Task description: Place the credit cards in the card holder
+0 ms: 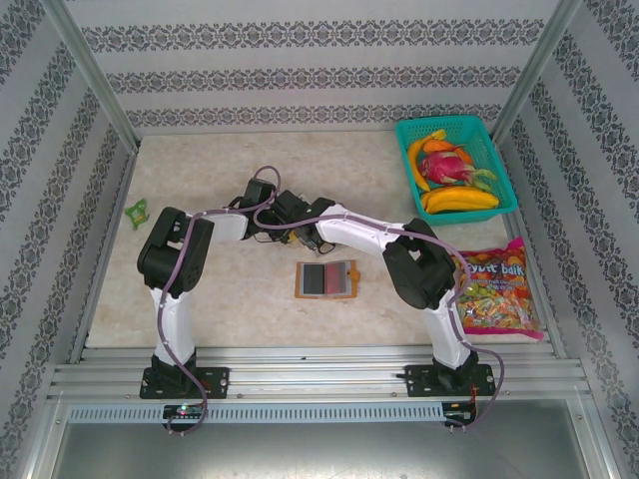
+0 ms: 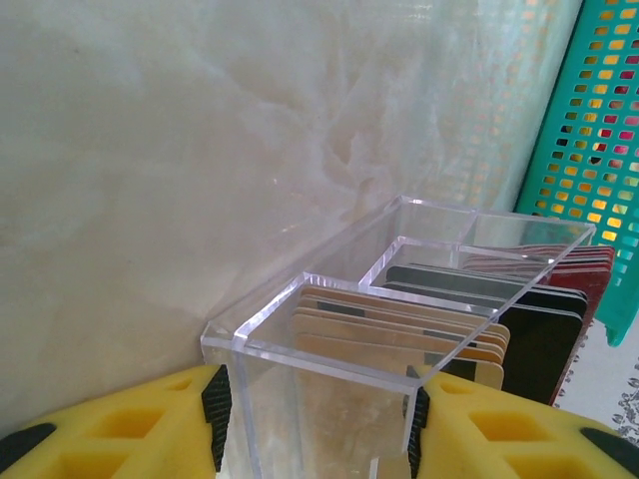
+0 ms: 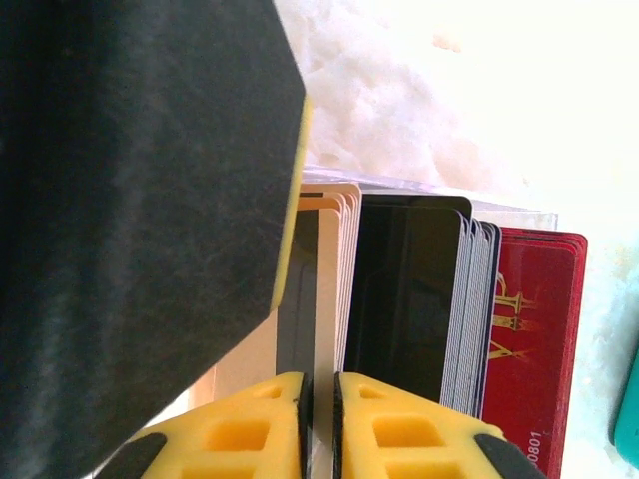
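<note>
Left gripper (image 2: 319,434) clamped across clear box (image 2: 329,284), mid-worktop (image 1: 230,309), credit cards (image 2: 539,334) standing on edge inside. Right gripper (image 3: 321,419) closing on one tan card (image 3: 327,299) in that stack. Card holder (image 1: 326,278) lies unfolded just beside the grippers, toward the worktop's front edge.

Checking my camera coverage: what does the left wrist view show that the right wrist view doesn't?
Left wrist: the clear box clamped in the left gripper's jaws, plus the teal basket's perforated wall. Right wrist: the right gripper's jaws closing on a tan card, and gold VIP print on the red card. Both: tan cards, black card, red card, standing upright together.
</note>
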